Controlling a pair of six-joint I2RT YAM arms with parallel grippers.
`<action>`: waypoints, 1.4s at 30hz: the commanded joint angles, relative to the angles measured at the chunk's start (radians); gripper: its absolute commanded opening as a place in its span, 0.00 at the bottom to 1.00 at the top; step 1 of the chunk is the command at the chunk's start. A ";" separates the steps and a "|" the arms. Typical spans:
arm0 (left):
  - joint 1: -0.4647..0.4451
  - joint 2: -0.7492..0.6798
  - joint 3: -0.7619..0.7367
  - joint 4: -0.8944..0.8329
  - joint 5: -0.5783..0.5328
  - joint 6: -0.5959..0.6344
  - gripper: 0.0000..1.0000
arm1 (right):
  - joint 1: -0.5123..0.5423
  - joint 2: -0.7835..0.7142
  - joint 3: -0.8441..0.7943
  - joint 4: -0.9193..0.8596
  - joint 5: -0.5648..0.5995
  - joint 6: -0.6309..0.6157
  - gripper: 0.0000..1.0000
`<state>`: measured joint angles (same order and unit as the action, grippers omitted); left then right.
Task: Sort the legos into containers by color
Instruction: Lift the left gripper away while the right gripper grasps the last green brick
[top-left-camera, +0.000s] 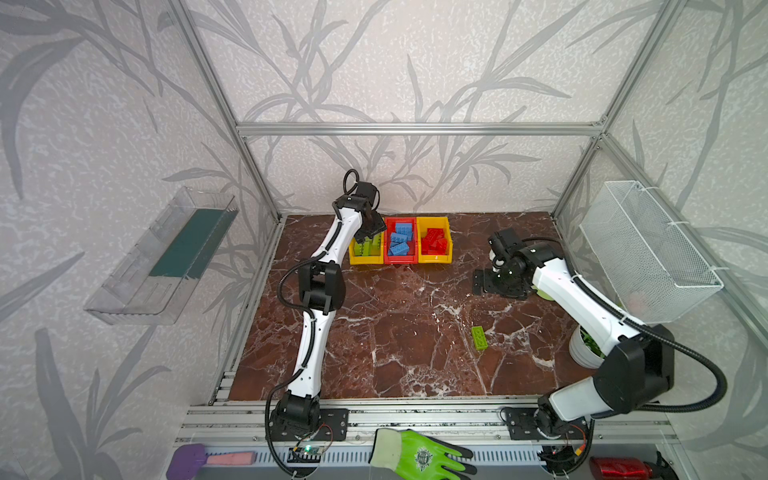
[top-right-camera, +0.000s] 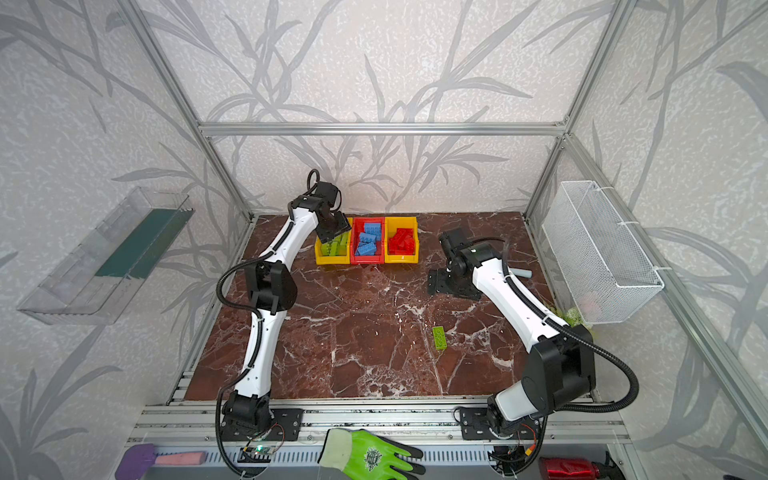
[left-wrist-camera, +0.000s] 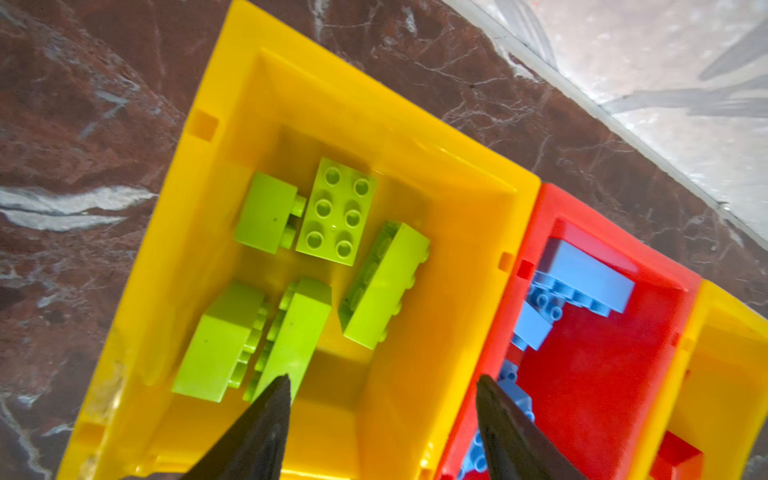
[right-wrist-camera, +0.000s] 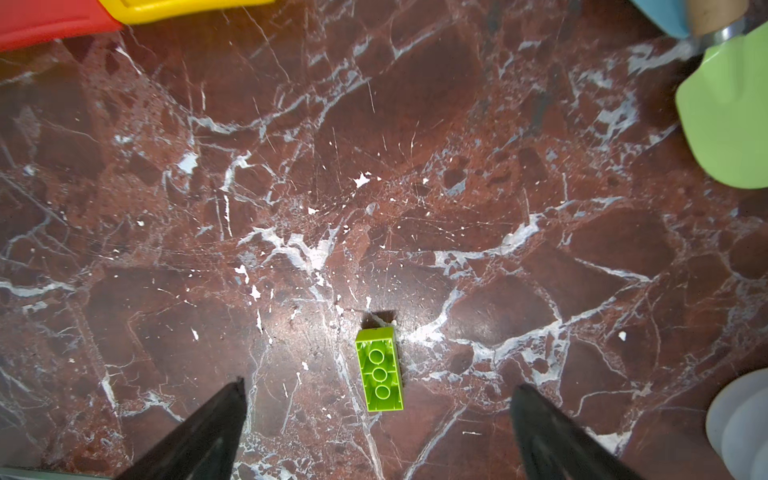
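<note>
One lime lego (right-wrist-camera: 380, 370) lies right of the table's (top-left-camera: 415, 353) middle, below the wide right hand (right-wrist-camera: 379, 383); a skewed pinch could flick it away. Meanwhile the left hand (left-wrist-camera: 382, 376) hangs parted, empty, over the yellow bin (left-wrist-camera: 415, 166).

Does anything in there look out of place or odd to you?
Yes: one lime green brick lies alone on the marble table, hollow underside up, well apart from the row of bins. The other green bricks sit in the yellow bin at the row's left end.

Bare marble (top-left-camera: 395, 332) all around lone green brick (top-left-camera: 479, 337)
</note>
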<state>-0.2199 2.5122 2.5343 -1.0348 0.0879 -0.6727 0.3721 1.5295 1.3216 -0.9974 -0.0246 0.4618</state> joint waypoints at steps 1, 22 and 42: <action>-0.002 -0.148 -0.066 0.012 0.049 0.030 0.71 | 0.012 0.020 -0.002 -0.028 -0.018 0.011 0.99; -0.028 -1.086 -1.274 0.171 -0.124 -0.123 0.88 | 0.152 -0.043 -0.384 0.147 -0.044 0.110 0.76; 0.205 -0.741 -0.926 0.133 -0.158 0.118 0.90 | 0.208 0.198 -0.290 0.233 -0.059 0.165 0.36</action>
<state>-0.0448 1.7084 1.5414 -0.8776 -0.0906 -0.6010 0.5625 1.6890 0.9775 -0.7551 -0.0803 0.6010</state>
